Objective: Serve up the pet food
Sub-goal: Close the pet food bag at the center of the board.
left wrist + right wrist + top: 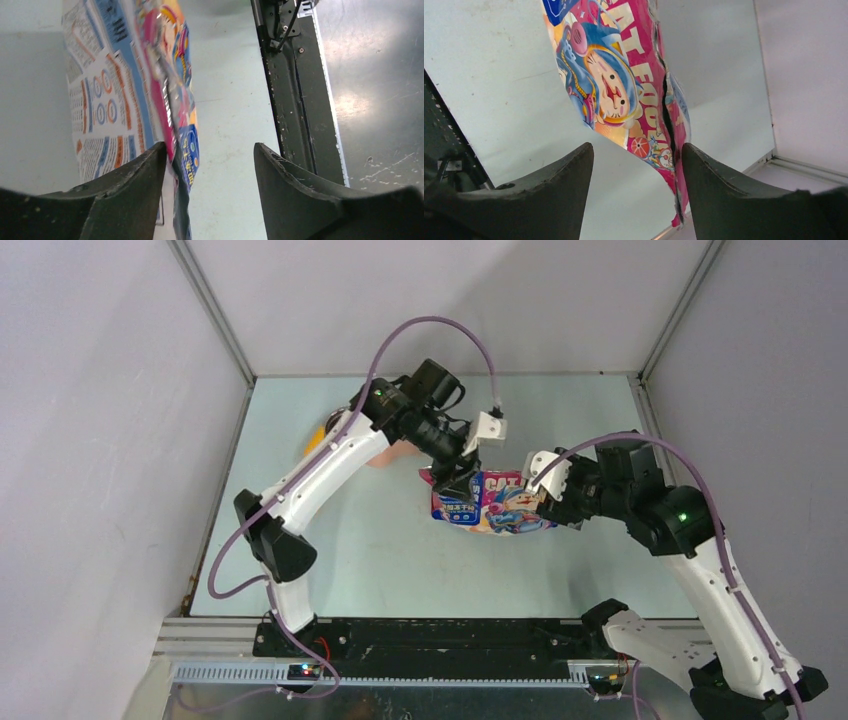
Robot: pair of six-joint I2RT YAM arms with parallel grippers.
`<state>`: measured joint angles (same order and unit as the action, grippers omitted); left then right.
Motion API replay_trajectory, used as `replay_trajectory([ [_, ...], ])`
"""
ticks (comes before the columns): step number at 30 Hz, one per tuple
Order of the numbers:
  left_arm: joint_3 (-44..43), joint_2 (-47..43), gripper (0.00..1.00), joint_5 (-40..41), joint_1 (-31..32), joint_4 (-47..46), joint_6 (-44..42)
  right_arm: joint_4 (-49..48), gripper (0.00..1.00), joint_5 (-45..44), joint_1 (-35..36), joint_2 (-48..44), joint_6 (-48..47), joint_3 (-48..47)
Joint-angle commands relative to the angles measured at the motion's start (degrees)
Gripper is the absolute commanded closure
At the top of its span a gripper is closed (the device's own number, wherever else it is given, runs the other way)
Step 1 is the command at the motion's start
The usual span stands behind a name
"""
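As the left pincer (456, 480) and right pincer (548, 504) flank the cat food bag (492, 506) over the desk (330, 560), both stand spread apart, unclamped.

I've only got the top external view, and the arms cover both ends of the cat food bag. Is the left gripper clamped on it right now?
Observer: No. In the left wrist view the left gripper has its jaws apart. The bag has its edge against one finger, and bare table shows between it and the other.
Operator: And the right side?
Observer: The right gripper is open too. In its wrist view the bag's edge runs along just one finger.
Operator: Any kibble spilled near the jaws?
Observer: No pellets show in either wrist view.
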<state>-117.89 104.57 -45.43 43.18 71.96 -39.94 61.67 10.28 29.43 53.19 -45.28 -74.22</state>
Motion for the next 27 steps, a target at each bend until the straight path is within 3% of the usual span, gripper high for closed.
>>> replay_trajectory([
  [1, -2.8, -0.2, 0.31, 4.2, 3.6, -3.3, 1.6, -2.5, 0.32, 9.8, -5.3, -1.0, -6.9, 0.7],
  [5, -2.1, 0.6, 0.3, 7.0, 5.0, -6.3, 2.3, -4.4, 0.33, 14.1, -7.3, 0.2, -10.2, 1.1],
  [11, -2.4, 2.4, 0.51, 9.2, 5.5, -7.3, 2.7, -9.0, 0.33, 23.2, -7.4, 0.8, -14.5, 3.2],
  [13, -2.3, 2.9, 0.62, 9.8, 5.5, -7.1, 2.6, -11.2, 0.33, 24.7, -7.4, 1.5, -14.5, 3.9],
  [15, -2.2, 3.3, 0.8, 10.0, 5.5, -6.7, 2.3, -13.2, 0.34, 25.5, -7.4, 2.4, -14.9, 4.8],
  [16, -2.1, 3.3, 0.95, 10.0, 5.5, -6.5, 2.2, -13.9, 0.34, 25.8, -7.5, 2.7, -15.7, 5.0],
  [18, -2.2, 3.2, 0.99, 9.0, 5.5, -5.4, 1.4, -14.3, 0.35, 27.2, -7.6, 3.4, -17.4, 5.9],
  [24, -4.1, 2.8, 1.0, 3.7, 5.4, 2.0, -5.3, -11.9, 0.41, 33.0, -7.3, 5.3, -21.8, 6.1],
  [27, -6.7, 3.8, 1.0, 0.9, 5.2, 8.1, -8.3, -11.7, 0.53, 32.2, -5.8, 5.7, -22.2, 6.1],
])
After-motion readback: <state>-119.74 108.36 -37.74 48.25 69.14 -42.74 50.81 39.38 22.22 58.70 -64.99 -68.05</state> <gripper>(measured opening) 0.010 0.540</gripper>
